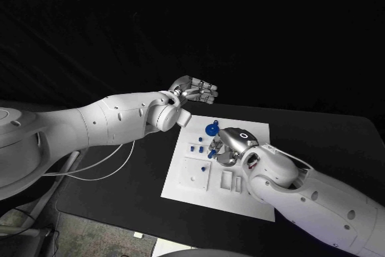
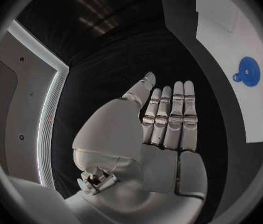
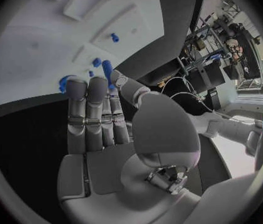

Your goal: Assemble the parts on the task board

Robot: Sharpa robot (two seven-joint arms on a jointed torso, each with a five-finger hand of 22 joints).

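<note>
Head view: white task board (image 1: 192,182) on black table (image 1: 321,134).

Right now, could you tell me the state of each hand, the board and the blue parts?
left hand: raised past the board's far edge, fingers straight, holding nothing.
right hand: over the board, fingers bent, pinching a blue part.
task board: flat on the table.
round blue part: lying on the board.

Our left arm reaches in from the left, its robot hand (image 1: 195,91) raised, fingers (image 2: 176,115) straight, side by side, holding nothing. Our right arm bends in from the lower right; its robot hand (image 1: 228,143) points down, fingers (image 3: 88,115) bent, pinching a blue part.
</note>
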